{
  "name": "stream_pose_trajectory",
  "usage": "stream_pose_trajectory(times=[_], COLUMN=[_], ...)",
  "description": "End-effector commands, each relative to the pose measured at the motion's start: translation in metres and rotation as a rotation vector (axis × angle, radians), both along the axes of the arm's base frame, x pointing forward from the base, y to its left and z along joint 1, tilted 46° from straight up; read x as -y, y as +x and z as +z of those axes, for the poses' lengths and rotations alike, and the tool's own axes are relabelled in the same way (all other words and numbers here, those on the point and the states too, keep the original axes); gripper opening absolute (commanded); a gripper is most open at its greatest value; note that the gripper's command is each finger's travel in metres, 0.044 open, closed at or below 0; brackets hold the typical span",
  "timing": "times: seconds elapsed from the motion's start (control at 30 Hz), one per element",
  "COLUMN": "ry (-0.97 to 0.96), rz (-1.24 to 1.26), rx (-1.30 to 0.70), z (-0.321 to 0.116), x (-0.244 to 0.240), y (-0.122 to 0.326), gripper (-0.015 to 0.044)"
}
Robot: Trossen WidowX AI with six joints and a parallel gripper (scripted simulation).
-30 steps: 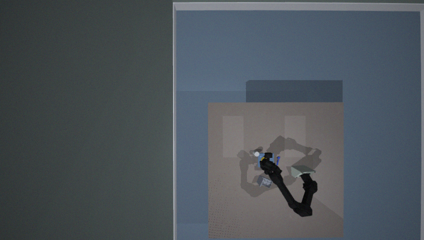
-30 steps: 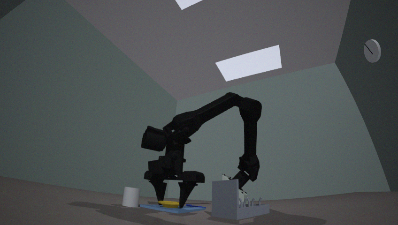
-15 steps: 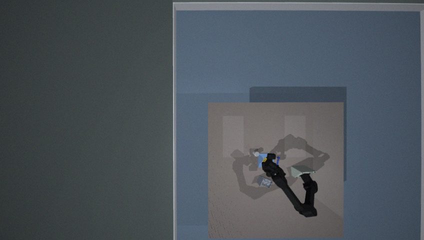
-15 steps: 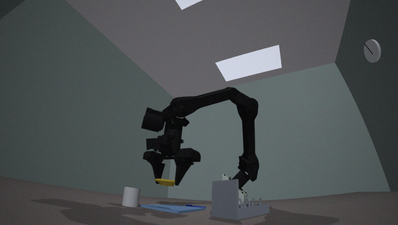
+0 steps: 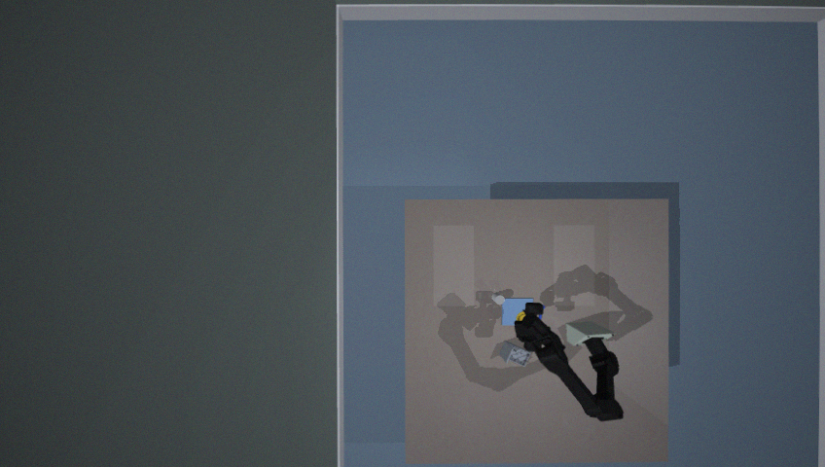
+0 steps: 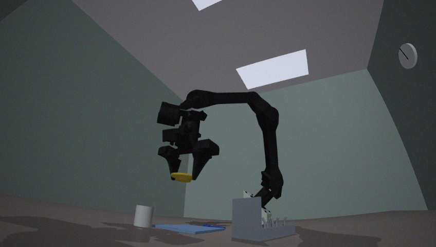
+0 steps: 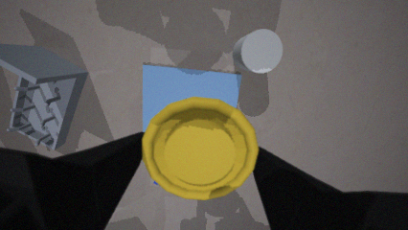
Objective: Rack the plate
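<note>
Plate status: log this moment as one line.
phase: carry | gripper: shut on plate | plate: flat, in air above blue mat | dish rack: no plate in it

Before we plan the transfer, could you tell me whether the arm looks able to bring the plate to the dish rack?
Probably yes: the tool grips the yellow plate high above the table, and nothing stands between it and the dish rack.
</note>
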State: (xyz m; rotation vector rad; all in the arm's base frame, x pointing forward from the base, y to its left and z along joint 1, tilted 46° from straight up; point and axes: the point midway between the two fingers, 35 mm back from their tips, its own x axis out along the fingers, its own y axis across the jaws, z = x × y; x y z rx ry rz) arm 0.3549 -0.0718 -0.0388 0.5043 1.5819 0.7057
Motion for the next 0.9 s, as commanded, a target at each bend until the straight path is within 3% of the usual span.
stream_pose_trajectory(times=[0.0, 0.5, 0.87], ry=[0.002, 0.016, -0.046], rz=[0.008, 0.015, -0.244], rx=[0.000, -0.005, -0.239], z=[0.009, 0.035, 0.080], x=[0.011, 0.033, 0.003], y=[0.003, 0.008, 0.002], gripper=[0.0000, 0.0000, 0.0000])
